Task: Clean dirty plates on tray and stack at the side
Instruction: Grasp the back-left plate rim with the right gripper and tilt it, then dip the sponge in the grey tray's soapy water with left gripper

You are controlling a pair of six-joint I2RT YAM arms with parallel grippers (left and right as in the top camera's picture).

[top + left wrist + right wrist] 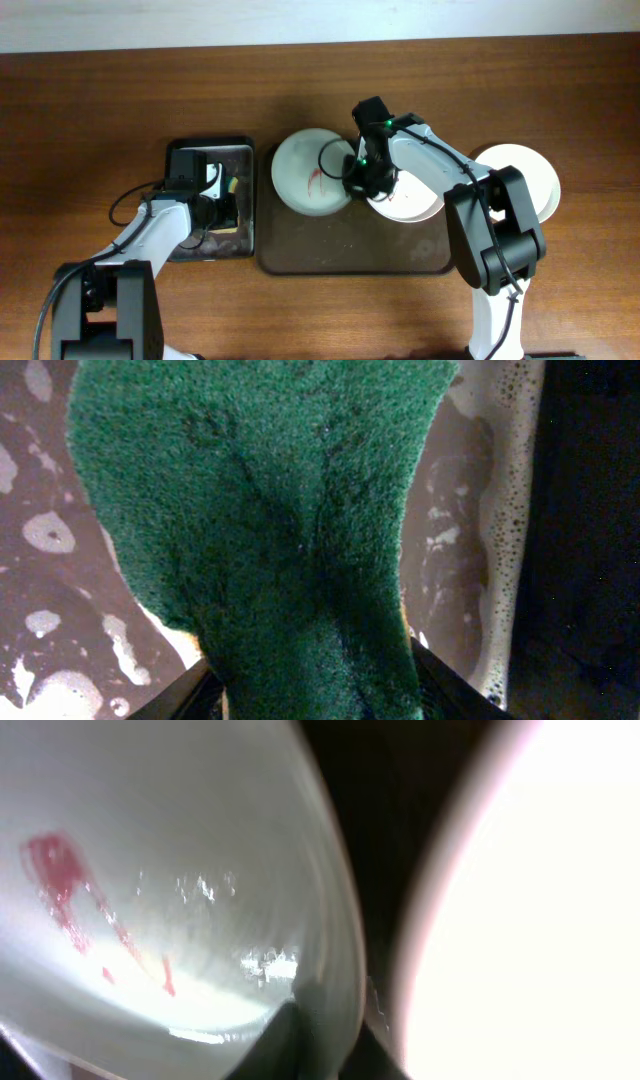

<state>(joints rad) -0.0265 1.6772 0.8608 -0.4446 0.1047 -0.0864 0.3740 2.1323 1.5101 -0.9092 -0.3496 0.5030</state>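
On the wooden table (100, 100), the pale mint plate (305, 165) is found at the left end of the dark brown tray (330, 255). Its rim is apparently pinched between the closed jaws of the right gripper (360, 184) so it can be steadied for wiping. The green sponge (270, 510) is clamped in the left gripper (214, 197) over the soapy black tray (180, 250), presumably to be wetted. Being round, the plate has no long axis; its red-smeared face is turned upward.

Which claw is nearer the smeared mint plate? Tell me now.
Right. The right claw grips the mint plate at its rim; the left claw is away, holding the sponge over the black tray.
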